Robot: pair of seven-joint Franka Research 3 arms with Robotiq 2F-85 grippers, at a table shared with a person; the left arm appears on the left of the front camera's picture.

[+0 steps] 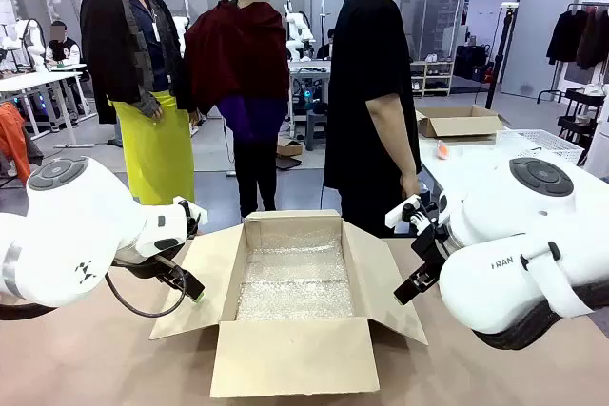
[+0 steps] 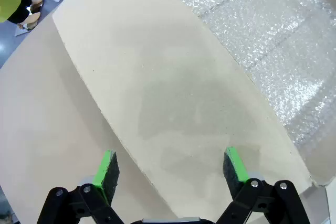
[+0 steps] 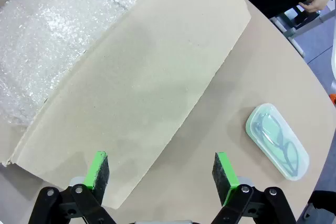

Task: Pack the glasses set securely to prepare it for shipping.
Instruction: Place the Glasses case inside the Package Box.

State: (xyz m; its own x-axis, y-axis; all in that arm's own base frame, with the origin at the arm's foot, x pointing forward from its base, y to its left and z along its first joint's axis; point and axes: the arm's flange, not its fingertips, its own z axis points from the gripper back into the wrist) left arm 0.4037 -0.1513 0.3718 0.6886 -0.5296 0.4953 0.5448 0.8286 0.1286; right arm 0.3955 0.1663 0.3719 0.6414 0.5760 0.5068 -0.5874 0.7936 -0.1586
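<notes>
the left gripper (image 2: 169, 153) hangs over the left flap (image 1: 205, 278) of the box (image 1: 295, 358), its green pads spread wide with nothing between them. the box sits open in the middle of the table (image 1: 95, 358), all flaps folded out, and bubble wrap (image 1: 290, 282) lines its floor. the right gripper (image 3: 160, 156) hovers over the right flap (image 1: 381, 282), pads just as wide apart and also empty. the mint case (image 3: 276, 141) lies flat on the table outside the box, near that flap's outer edge but apart from it, with glasses visible through its lid. it looks light, stiff and smooth, so probably slippery under the pads, and its contents are likely fragile. the best hold seems to be across its narrow width at mid-length, pads on the two long straight sides, squeezed gently; the rounded ends would likely slip out.
</notes>
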